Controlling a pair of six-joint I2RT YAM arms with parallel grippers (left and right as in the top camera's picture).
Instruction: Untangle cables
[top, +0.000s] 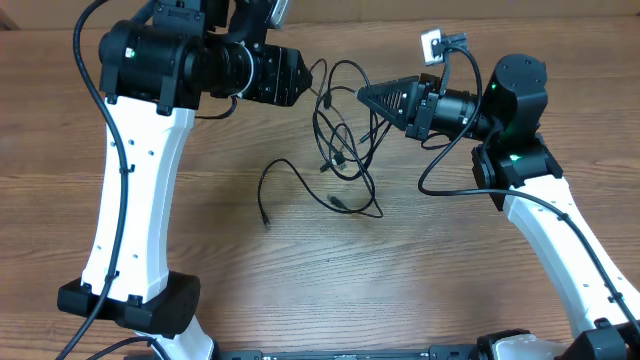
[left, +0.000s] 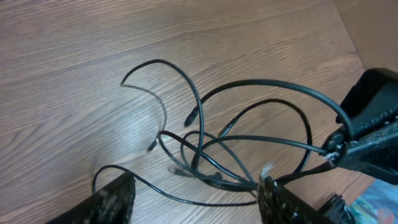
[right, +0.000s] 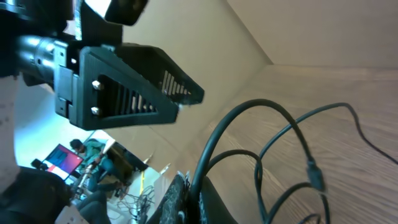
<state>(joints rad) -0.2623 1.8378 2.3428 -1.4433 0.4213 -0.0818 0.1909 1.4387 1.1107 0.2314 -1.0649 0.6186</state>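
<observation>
The cables (top: 345, 150) are thin black cords in a loose tangle on the wooden table between the two grippers. One strand trails left to a plug end (top: 265, 216). My right gripper (top: 362, 95) is shut on a cable loop and holds it above the table. The right wrist view shows the cord (right: 267, 143) pinched between its fingers (right: 193, 186). My left gripper (top: 298, 78) is open just left of the tangle. In the left wrist view its fingers (left: 196, 180) are clear of the cables (left: 205, 155).
Thick black cords run along both arms (top: 95, 90) (top: 445, 165). A small white camera (top: 433, 45) sits on the right arm. The table's far edge lies just behind the grippers. The right gripper (left: 367, 137) shows at the right of the left wrist view.
</observation>
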